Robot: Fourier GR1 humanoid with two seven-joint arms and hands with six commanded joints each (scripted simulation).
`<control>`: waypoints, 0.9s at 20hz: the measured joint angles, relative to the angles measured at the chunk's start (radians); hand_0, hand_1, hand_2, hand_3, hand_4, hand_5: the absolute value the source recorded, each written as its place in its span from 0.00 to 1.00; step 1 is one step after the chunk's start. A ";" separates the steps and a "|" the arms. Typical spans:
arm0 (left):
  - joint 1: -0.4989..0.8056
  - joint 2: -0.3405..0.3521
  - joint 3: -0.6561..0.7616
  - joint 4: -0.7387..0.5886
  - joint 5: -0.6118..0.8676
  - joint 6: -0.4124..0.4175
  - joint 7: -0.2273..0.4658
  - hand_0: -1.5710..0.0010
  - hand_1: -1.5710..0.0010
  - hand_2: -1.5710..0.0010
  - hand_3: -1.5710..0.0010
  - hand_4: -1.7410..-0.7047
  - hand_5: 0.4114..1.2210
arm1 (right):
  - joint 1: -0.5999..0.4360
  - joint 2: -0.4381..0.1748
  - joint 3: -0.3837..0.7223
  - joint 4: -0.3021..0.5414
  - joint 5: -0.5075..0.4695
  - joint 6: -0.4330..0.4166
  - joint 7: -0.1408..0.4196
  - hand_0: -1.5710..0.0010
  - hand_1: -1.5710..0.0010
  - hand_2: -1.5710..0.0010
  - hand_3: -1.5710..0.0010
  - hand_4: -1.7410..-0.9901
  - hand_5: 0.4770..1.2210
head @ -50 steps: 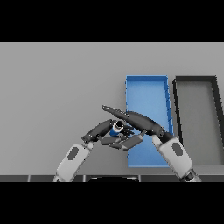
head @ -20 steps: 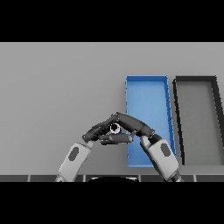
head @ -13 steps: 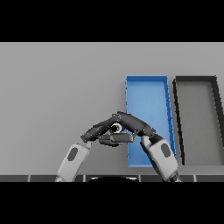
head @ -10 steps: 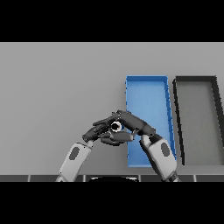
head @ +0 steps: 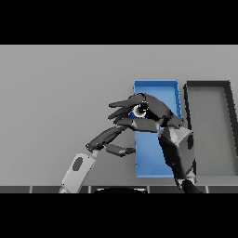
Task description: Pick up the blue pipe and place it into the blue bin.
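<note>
A plain grey surface (head: pixel 56 93) fills the head view, with only a strip of dark tiled floor showing beyond its near edge. Toward its right side lie two long rectangular trays side by side: a shallow bright blue bin (head: pixel 172 90) with raised walls and, just to the right of it, a dark grey bin (head: pixel 207 85) of about the same shape.

The robot's right hand (head: pixel 153 114) hangs over the left wall of the blue bin, its white and grey forearm rising from the lower edge across the bin's floor. Its dark fingers (head: pixel 122 104) are curled and reach leftward past the bin's rim. Among them sits the short blue pipe (head: pixel 140 109), of which only the round open end, a pale ring with a dark hole, and a sliver of blue show. The fingers wrap over its top and left side, and the thumb lies under it, so the pipe is held above the bin's left edge.

The left hand (head: pixel 109 142) is lower and to the left, over the bare surface just beside the bin's left wall, its fingers loosely bent and holding nothing.
</note>
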 measured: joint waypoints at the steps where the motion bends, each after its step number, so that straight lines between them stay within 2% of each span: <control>1: 0.000 -0.001 -0.003 -0.009 0.003 -0.004 0.004 1.00 1.00 1.00 1.00 0.76 0.08 | -0.053 -0.023 -0.045 0.016 -0.029 -0.031 0.000 0.00 0.00 0.00 0.00 0.32 1.00; 3: 0.021 0.013 -0.009 -0.023 -0.001 -0.007 -0.020 1.00 1.00 1.00 1.00 0.77 0.07 | -0.112 -0.075 -0.127 0.060 -0.030 -0.077 -0.016 0.00 0.00 0.00 0.00 0.32 1.00; 4: 0.013 0.007 -0.011 -0.027 -0.003 -0.004 -0.008 1.00 1.00 1.00 1.00 0.77 0.07 | -0.130 -0.091 -0.148 0.070 -0.016 -0.094 -0.017 0.00 0.00 0.00 0.00 0.32 1.00; 7: 0.025 0.018 -0.004 -0.059 0.004 0.000 0.004 1.00 1.00 1.00 1.00 0.76 0.07 | -0.157 -0.149 -0.215 0.159 0.053 -0.088 -0.033 0.00 0.00 0.00 0.00 0.32 1.00; 9: 0.027 0.018 -0.002 -0.048 -0.002 0.005 0.008 1.00 1.00 1.00 1.00 0.76 0.08 | -0.126 -0.175 -0.250 0.187 0.101 -0.083 -0.042 0.00 0.00 0.00 0.00 0.32 1.00; 11: 0.027 0.022 0.002 -0.046 0.002 0.000 0.004 1.00 1.00 1.00 1.00 0.76 0.08 | -0.108 -0.197 -0.288 0.227 0.129 -0.090 -0.012 0.00 0.00 0.00 0.00 0.32 1.00; 13: 0.006 0.007 0.006 -0.048 0.012 0.003 0.023 1.00 1.00 1.00 1.00 0.77 0.07 | -0.062 -0.195 -0.300 0.258 0.176 -0.073 -0.011 0.00 0.00 0.00 0.00 0.32 1.00; 14: 0.025 0.018 -0.001 -0.055 0.004 0.001 -0.005 1.00 1.00 1.00 1.00 0.77 0.07 | -0.029 -0.194 -0.308 0.261 0.191 -0.065 -0.010 0.00 0.00 0.00 0.00 0.32 1.00; 18: 0.019 0.027 0.009 -0.040 -0.004 0.009 -0.031 1.00 1.00 1.00 1.00 0.78 0.06 | 0.080 -0.182 -0.314 0.266 0.270 -0.062 0.028 0.00 0.00 0.00 0.00 0.32 1.00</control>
